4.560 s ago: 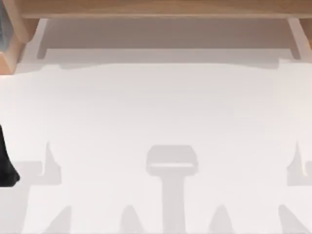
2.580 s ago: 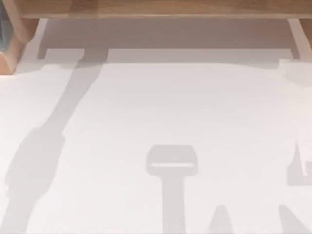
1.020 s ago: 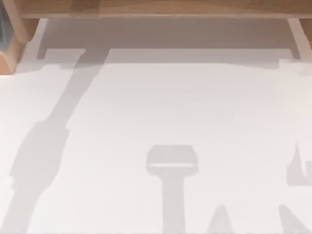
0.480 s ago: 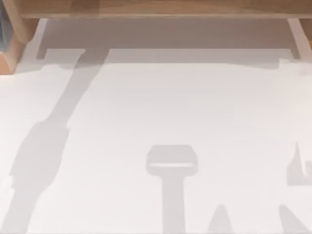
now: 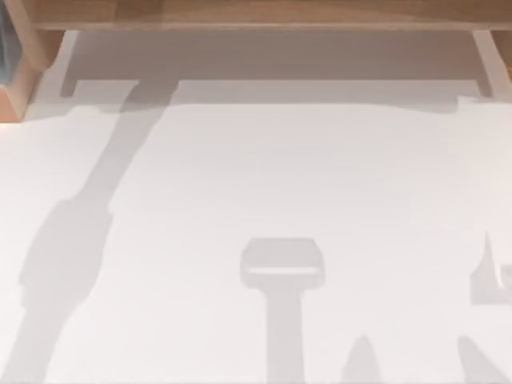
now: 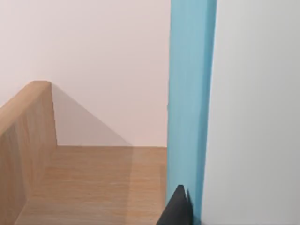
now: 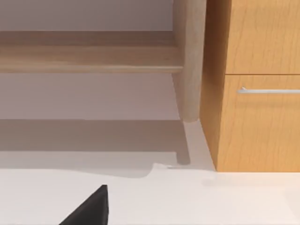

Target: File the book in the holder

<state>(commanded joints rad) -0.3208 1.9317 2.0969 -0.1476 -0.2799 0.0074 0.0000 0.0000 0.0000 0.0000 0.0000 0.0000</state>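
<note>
The book [image 6: 191, 108] stands upright close in front of my left wrist camera, blue spine facing it, with a pale flat face running off beside the spine. A dark part of my left gripper [image 6: 177, 211] sits against the foot of the spine. I cannot tell whether that gripper is clamped on the book or loose.

Beside the book is the wooden holder [image 6: 33, 140]: a side wall with a rounded top edge and a wooden floor reaching from that wall to the spine. The stretch of floor between wall and book is bare. The book's lower end is cut off, so I cannot tell whether it rests on that floor or hangs above it.

From above, a wooden block [image 5: 20, 80] sits at the far left corner of the table [image 5: 264, 176]. A thin blue-grey sliver [image 5: 4, 48] lies against it at the picture's edge, too cropped to say what it is. A long wooden rail [image 5: 256, 14] runs along the far edge. The white tabletop is open from left to right, crossed by soft shadows.

My right arm is idle. A dark part of my right gripper [image 7: 89, 208] hangs over the white top near a round wooden post [image 7: 190, 61] and a cabinet [image 7: 258, 108] with a metal drawer handle [image 7: 269, 90]. Its grip state I cannot tell.
</note>
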